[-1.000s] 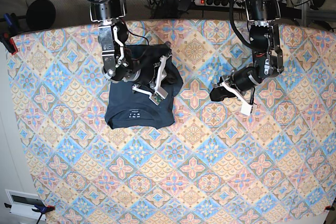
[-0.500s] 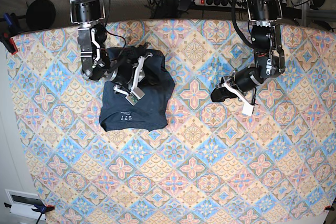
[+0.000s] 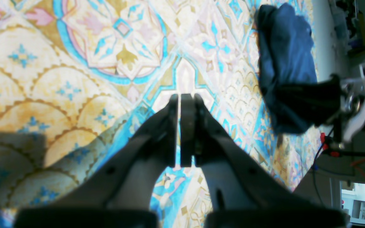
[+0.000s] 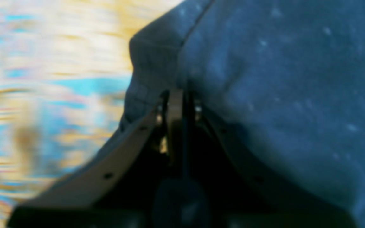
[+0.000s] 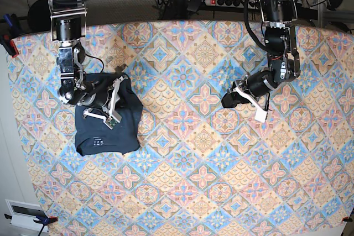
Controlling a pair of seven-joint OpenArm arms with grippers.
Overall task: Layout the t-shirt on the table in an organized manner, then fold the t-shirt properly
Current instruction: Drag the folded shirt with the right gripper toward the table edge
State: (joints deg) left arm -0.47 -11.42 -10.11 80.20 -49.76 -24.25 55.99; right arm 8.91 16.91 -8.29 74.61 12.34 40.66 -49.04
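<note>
The right gripper (image 4: 181, 95) is pinching a fold of the t-shirt (image 5: 105, 122), its two jaws pressed together with dark blue cloth bunched over and around the tips; in the right wrist view the cloth is filling most of the frame, so the tips themselves are lying half hidden under the fabric. The table (image 4: 43, 63) beside it is showing only as a smeared blur of cream, yellow and blue, with no pattern to be made out.

The left gripper (image 3: 182, 98) is sitting closed on nothing, its pads meeting flat, hovering above a bare patch of the table (image 3: 74, 79) well apart from the garment. In that view the t-shirt (image 3: 284, 72) is appearing as a dark lump at the far edge, partly covered by the other arm's black body.

In the base view the t-shirt is lying as a compact folded bundle near the table's (image 5: 193, 164) left side, the right gripper (image 5: 110, 115) resting over its upper part and hiding that portion. A small pale label is showing on the bundle, too small to read. Open patterned surface is stretching wide across the middle and the near side, and the left gripper (image 5: 231, 99) is hanging over the right half.
</note>
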